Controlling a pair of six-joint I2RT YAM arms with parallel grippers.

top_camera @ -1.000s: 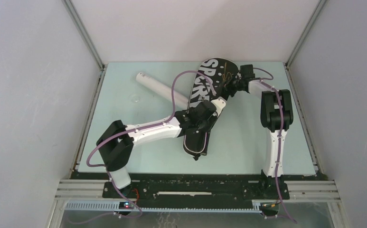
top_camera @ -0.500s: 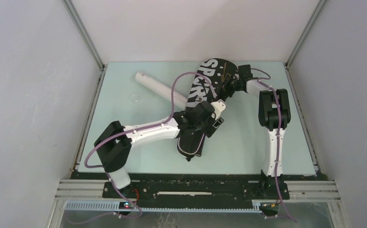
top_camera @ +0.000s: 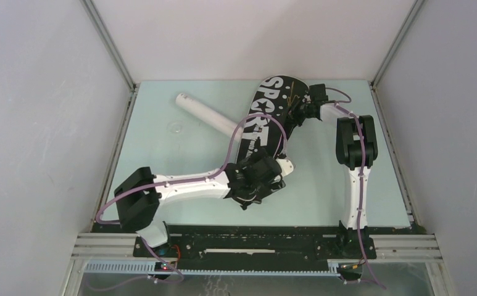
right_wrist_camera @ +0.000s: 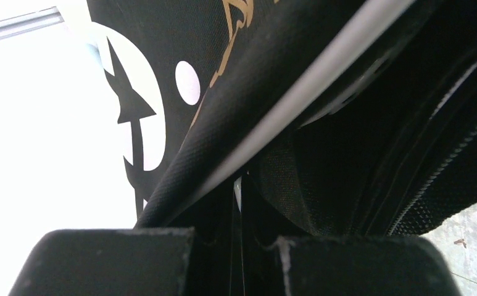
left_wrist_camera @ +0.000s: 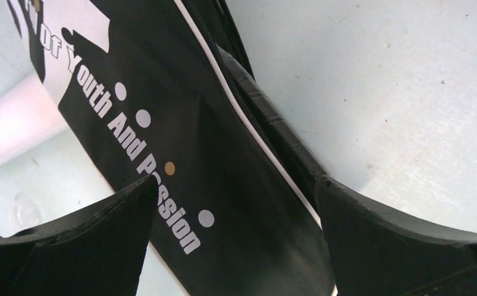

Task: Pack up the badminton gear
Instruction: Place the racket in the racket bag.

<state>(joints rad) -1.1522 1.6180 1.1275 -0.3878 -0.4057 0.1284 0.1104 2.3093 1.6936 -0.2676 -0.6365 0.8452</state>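
Black fabric lay more exposed than a second before: the black bag (top_camera: 266,117) showed its whole "SPORT" lettering, where the left arm had earlier covered the lower letters. That arm had drawn back toward the near edge of the table (top_camera: 161,166), its elbow lower and further left. The left gripper (top_camera: 261,182) had moved from the bag's middle down to its narrow near end. The bag's near tip had also shifted slightly left. The right arm and the long white tube (top_camera: 208,114) looked unchanged, the tube slanting out to the left with its near end under the bag.

In the wrist view the left gripper (left_wrist_camera: 236,185), closed a second ago, stood fully apart and held nothing. Its two fingers were on either side of the bag's narrow part (left_wrist_camera: 180,142), over the words "Youth And Passion". Whether either pad touched the fabric could not be told. A black wrapped racquet handle (left_wrist_camera: 279,142) ran along the bag's right edge, with bare table (left_wrist_camera: 408,92) beyond it and the tube (left_wrist_camera: 13,123) at the left.

The right gripper (top_camera: 300,111) sat at the bag's far right rim. Seen from its wrist, the right gripper (right_wrist_camera: 236,237) was almost together, pinched on a thin sliver of the bag's opened edge (right_wrist_camera: 285,111). Whether that was fabric or a zip pull was unclear.
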